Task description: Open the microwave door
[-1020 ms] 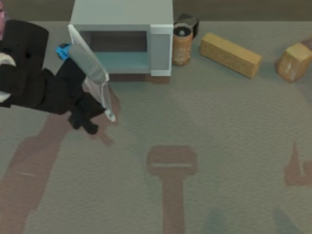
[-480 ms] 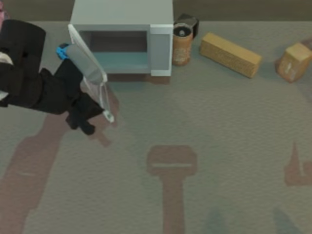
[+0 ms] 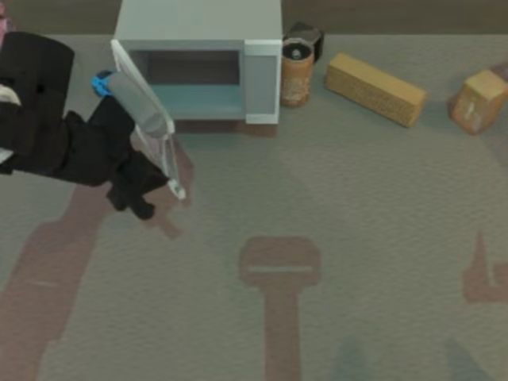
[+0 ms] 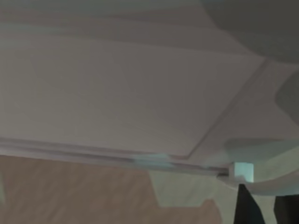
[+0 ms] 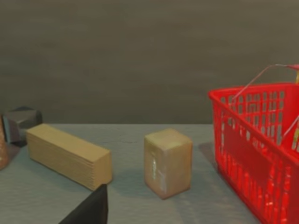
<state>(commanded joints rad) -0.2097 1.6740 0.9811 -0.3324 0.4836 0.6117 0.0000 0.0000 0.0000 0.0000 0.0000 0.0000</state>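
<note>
— What did you see from where you stood?

— The tabletop point(image 3: 333, 238) took up most of it, grey with reddish shadows. At its far edge, left of centre, sat the microwave point(image 3: 198, 24), its pale teal inside open to view.

— And the door?

— The microwave door point(image 3: 147, 119) stood swung well out, hinged at the box's left corner and angled toward the near left, with its white handle point(image 3: 178, 189) at the free end. In the left wrist view the door panel point(image 4: 131, 84) filled nearly everything.

— Which arm was on it?

— The left arm point(image 3: 55, 119), reaching in from the tabletop's left side. Its end effector point(image 3: 147, 186) was right at the handle end of the door, just beside the handle. I could not tell how wide it was, or whether it truly had hold of the handle.

— The other arm?

— Not seen from above; only a dark sliver of the right end effector point(image 5: 88, 210) showed in the right wrist view, its state unclear.

— Anything else about?

— A red basket point(image 5: 257, 154), a long tan block point(image 3: 375, 89), a smaller tan box point(image 3: 475, 100), a brown can point(image 3: 297, 73) just beside the microwave's right side, and a small dark box point(image 3: 308, 36) behind the can.
</note>
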